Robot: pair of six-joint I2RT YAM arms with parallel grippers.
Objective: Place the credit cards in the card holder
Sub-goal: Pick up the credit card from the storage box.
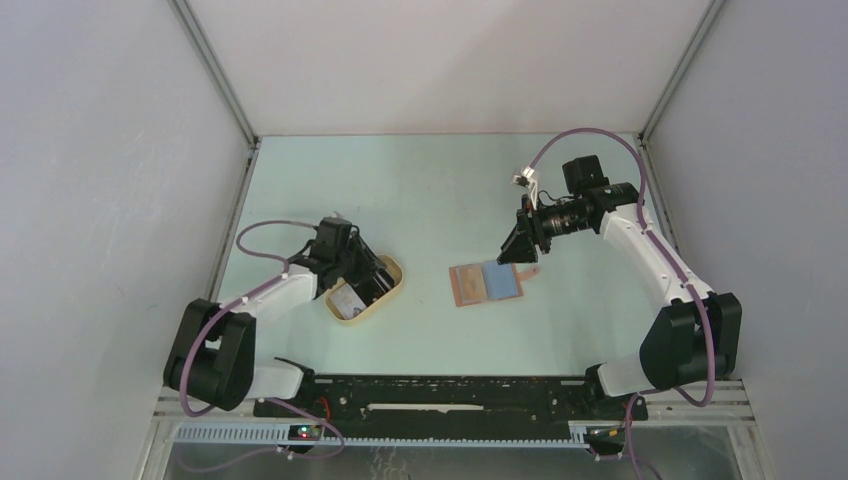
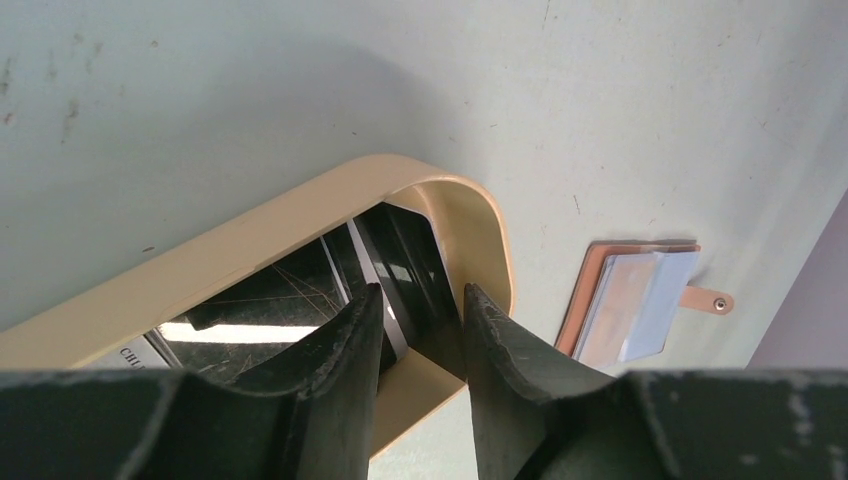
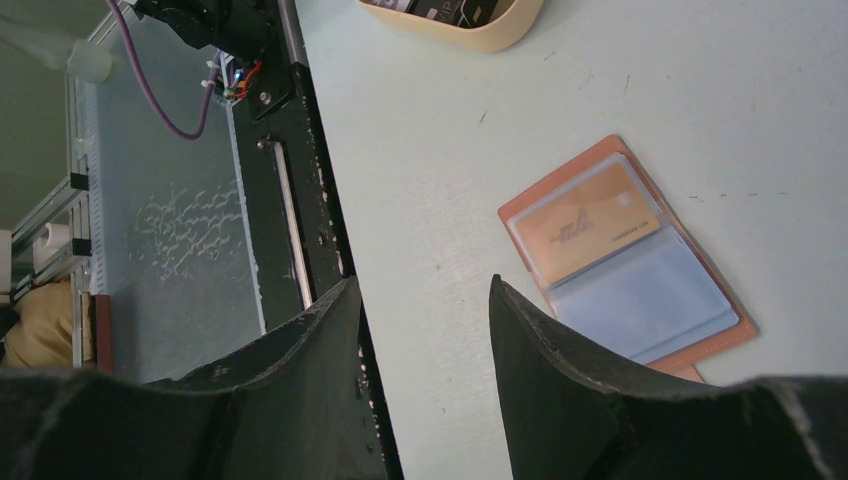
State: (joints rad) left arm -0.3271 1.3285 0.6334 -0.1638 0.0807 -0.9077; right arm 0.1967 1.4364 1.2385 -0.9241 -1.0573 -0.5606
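Observation:
The card holder (image 1: 487,283) lies open and flat mid-table, reddish-brown with an orange credit card (image 3: 585,225) in one clear slot and a bluish slot (image 3: 640,300) beside it. It also shows in the left wrist view, the card holder (image 2: 640,300) at right. More credit cards (image 2: 400,260), dark ones on edge, lean at the end of the tan tray (image 2: 250,230). My left gripper (image 2: 420,300) reaches into that tray, its jaws apart on either side of the dark cards. My right gripper (image 3: 425,285) hovers open and empty above the table beside the holder.
The tan oval tray (image 1: 395,268) sits at the left with a pale card (image 1: 347,300) in it. The black base rail (image 3: 300,200) runs along the table's near edge. Grey walls close in the table on three sides.

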